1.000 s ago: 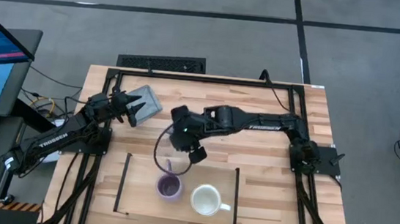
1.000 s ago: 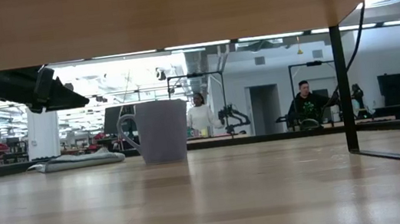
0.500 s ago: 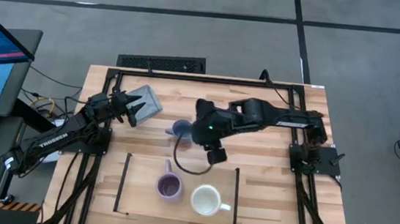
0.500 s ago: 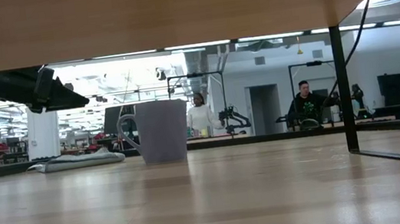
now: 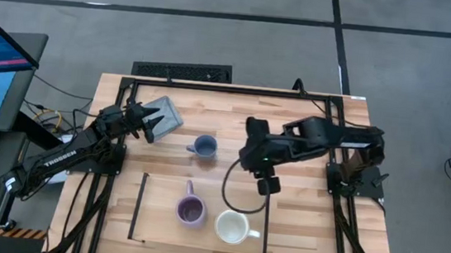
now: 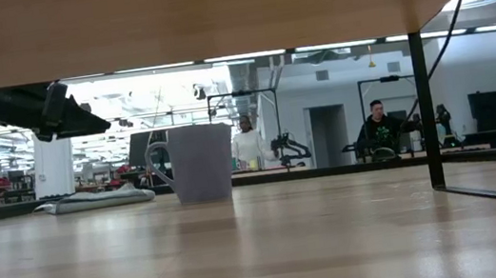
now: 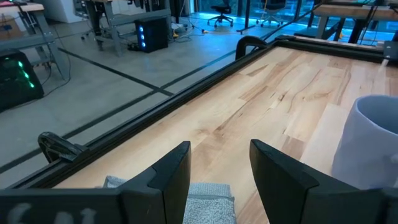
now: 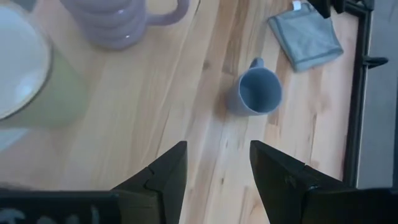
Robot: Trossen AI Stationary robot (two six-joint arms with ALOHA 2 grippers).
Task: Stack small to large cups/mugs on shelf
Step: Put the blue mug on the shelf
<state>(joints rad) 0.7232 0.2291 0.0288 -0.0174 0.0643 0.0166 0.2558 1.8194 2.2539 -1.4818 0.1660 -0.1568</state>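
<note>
Three mugs: lilac mug (image 5: 190,211) and white mug (image 5: 232,225) on the shelf (image 5: 158,220); blue mug (image 5: 204,147) on the surface. Probably rigid, glazed, slippery: grasp its rim. Right gripper (image 5: 264,184) part-open, empty; left gripper (image 5: 149,124) part-open over the grey pad (image 5: 166,113).

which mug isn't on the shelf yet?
The small blue mug. It stands upright on the bare tabletop, apart from the shelf. The lilac-purple mug and the white mug both stand side by side on the shelf board.

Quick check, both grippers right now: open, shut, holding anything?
Left gripper: open, empty, over the grey pad.
Right gripper: open, empty, above the table right of the blue mug.
</note>
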